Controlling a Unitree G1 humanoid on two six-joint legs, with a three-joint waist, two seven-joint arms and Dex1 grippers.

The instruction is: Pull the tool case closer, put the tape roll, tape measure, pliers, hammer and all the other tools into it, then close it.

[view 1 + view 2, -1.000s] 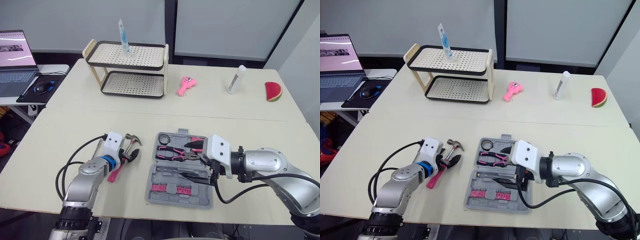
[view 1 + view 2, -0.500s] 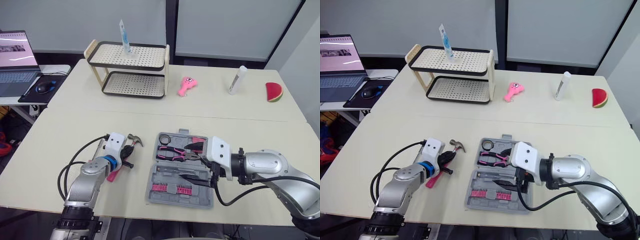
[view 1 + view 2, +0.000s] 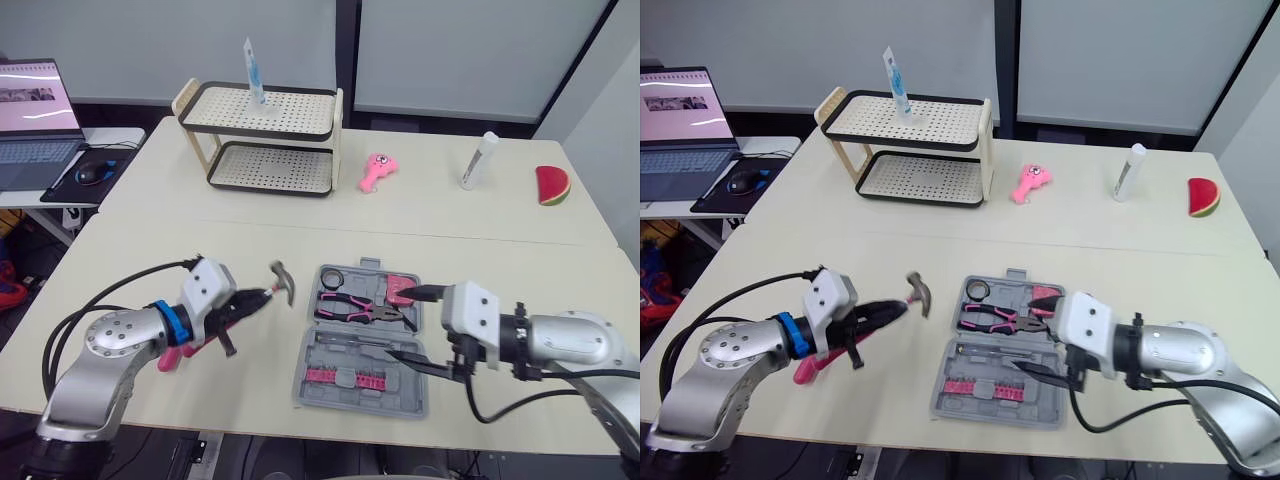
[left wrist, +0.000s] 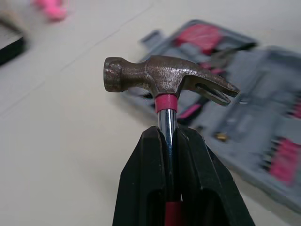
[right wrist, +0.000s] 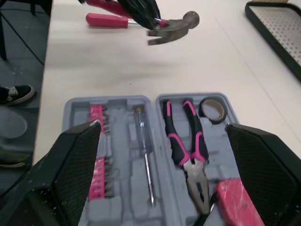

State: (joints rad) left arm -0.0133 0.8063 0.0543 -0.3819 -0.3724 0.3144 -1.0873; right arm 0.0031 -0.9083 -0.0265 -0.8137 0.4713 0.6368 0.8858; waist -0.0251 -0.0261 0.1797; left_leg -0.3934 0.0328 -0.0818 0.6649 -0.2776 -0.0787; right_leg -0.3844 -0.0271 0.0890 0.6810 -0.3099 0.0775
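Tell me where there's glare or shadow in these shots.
Left wrist view: a bright glint runs down the steel shaft of the hammer, held in the left gripper. Left eye view: the laptop screen glows; the table is evenly lit, shadows soft.

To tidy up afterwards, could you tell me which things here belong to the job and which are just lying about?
Job: case, hammer in left gripper, pliers, tape roll.

Lying about: rack, blue tube, pink toy, white tube, watermelon slice, laptop, mouse.
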